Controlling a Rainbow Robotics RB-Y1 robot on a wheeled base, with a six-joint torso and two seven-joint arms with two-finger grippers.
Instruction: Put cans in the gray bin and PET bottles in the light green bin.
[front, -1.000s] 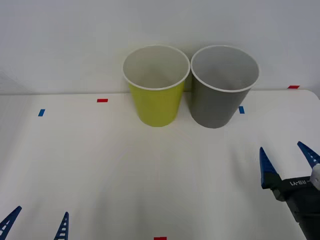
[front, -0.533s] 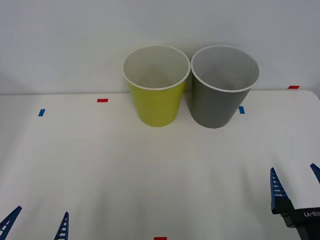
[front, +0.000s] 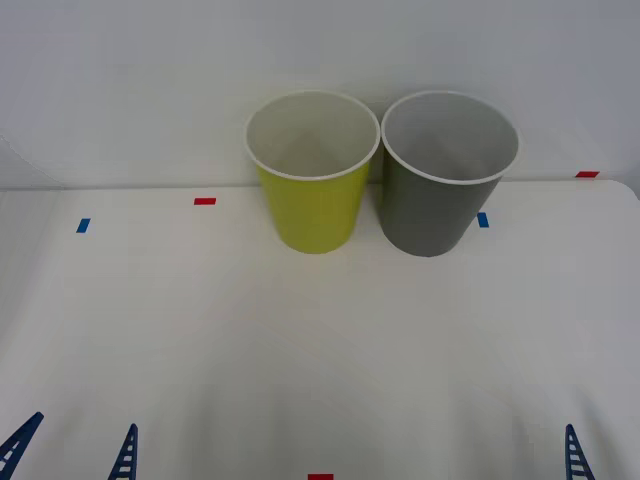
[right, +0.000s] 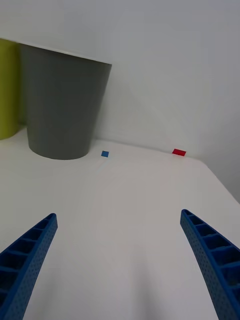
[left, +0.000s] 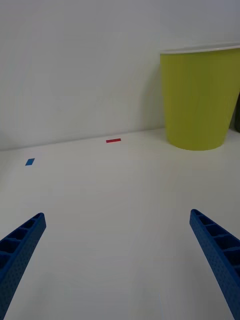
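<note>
Right gripper (right: 119, 265) has drawn back to the table's near edge, fingers spread and empty, gray bin (front: 448, 178) and light green bin (front: 312, 175) well ahead; left gripper (left: 117, 270) open, parked, so sorting looks finished

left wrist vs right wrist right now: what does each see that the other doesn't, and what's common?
Left wrist alone: the left gripper, fingers open with nothing between them, well above the table near the robot, and the white rim of the light green bin, plus a red tape mark off to that bin's side.

Right wrist alone: the right gripper, fingers open and holding nothing, facing the gray bin, with a blue tape mark at its foot.

Both: the white table, the white wall behind, and part of the light green bin.
</note>
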